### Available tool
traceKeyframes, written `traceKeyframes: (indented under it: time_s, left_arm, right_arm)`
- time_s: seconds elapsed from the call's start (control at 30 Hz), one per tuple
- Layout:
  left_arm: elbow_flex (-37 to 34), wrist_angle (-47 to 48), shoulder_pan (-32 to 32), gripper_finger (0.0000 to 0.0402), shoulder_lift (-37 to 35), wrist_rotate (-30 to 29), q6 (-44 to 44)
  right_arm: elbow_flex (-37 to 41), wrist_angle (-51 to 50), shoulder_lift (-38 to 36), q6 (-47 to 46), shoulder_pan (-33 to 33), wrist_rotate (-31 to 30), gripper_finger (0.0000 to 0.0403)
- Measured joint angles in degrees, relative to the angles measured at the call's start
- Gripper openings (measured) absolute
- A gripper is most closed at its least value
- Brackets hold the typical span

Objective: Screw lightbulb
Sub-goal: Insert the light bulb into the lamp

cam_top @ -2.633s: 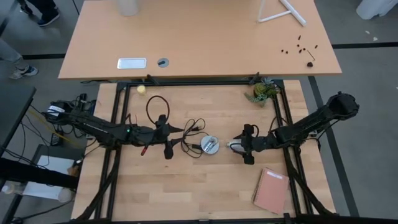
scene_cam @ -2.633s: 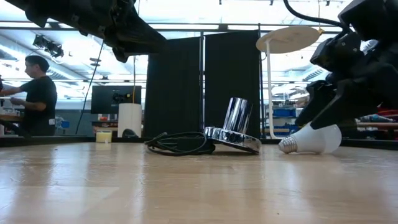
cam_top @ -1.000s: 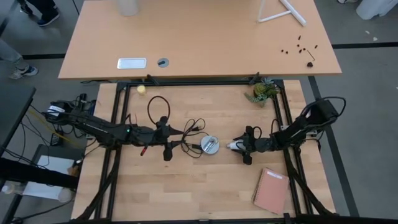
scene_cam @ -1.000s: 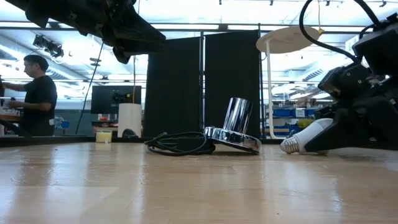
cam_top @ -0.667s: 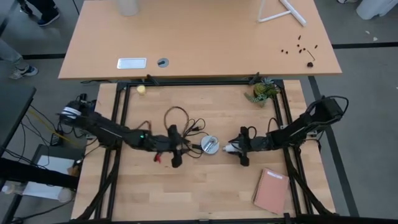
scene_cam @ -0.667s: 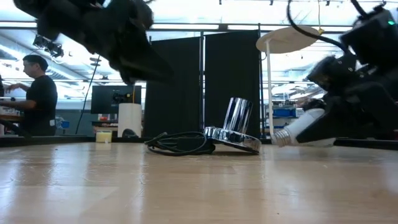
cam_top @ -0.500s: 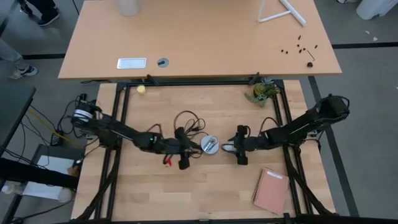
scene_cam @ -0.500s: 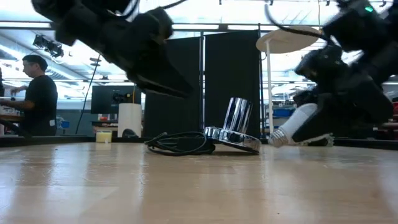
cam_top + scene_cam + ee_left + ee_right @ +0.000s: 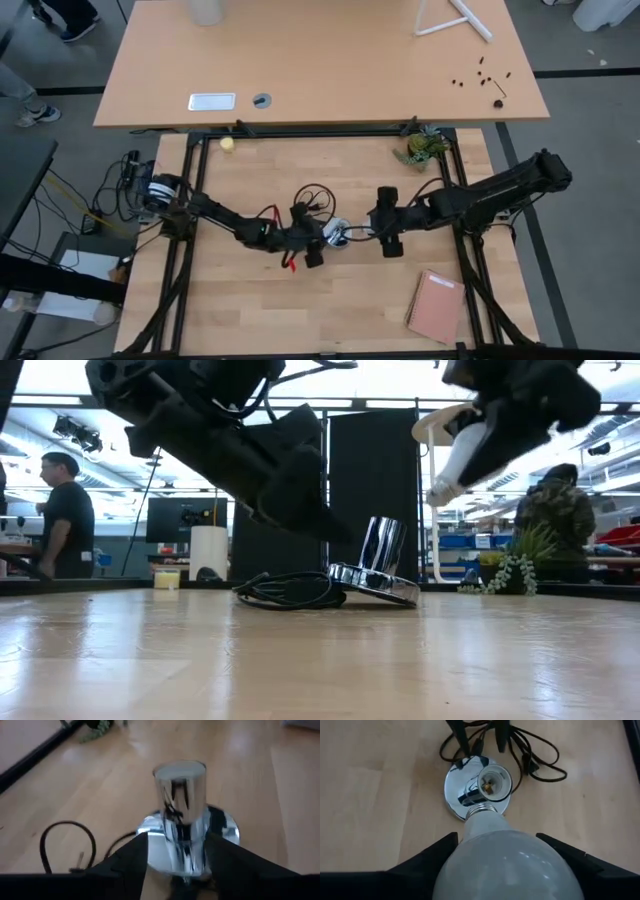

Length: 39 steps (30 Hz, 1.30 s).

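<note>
Lightbulb (image 9: 505, 862) clenched in right hand (image 9: 502, 865) above socket (image 9: 481, 792) — left hand (image 9: 176, 852) spread, straddling it

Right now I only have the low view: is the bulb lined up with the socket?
Observer: Nearly. In the right wrist view the lightbulb, clamped in the right gripper, points its screw base at the socket's open mouth, just short of it.
Operator: And the left gripper?
Observer: The left wrist view shows the left gripper open, one finger on each side of the socket's chrome barrel.
</note>
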State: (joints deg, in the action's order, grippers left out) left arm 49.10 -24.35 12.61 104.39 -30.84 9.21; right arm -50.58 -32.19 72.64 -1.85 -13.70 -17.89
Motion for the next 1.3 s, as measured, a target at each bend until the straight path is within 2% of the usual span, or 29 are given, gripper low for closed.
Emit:
traceKeyframes:
  time_s: [0.13,0.27,0.47,0.67,1.0,1.2,1.3]
  left_arm:
    - [0.00,-1.92,-0.80,0.0248,0.46,3.81,0.34]
    - [0.01,-6.02,-1.40,0.0283,1.46,4.87,-0.49]
    - [0.00,-13.37,-3.30,0.0296,6.27,6.76,-1.02]
    - [0.03,-21.47,-3.98,0.0281,10.62,6.75,-2.61]
    - [0.42,-21.05,-5.05,0.0212,11.47,5.47,-5.16]
    - [1.03,-22.50,-5.12,0.0182,11.49,7.12,-6.13]
    - [3.15,-18.84,-5.08,0.0181,10.66,8.54,-6.05]
  right_arm:
    - [-1.60,-1.50,-0.04,1.84,1.55,3.60,0.0275]
    - [-2.04,-1.87,-0.15,3.09,3.92,8.40,0.0266]
    - [-2.04,-1.37,0.40,5.82,6.71,10.51,0.0264]
    - [-2.34,-0.56,0.65,6.49,7.87,12.30,0.0273]
    - [-3.10,0.64,2.89,5.11,7.73,13.17,0.0267]
    - [-8.01,-2.42,5.65,5.20,6.86,13.19,0.0268]
    - [-11.23,-5.44,6.29,5.31,6.85,13.08,0.0266]
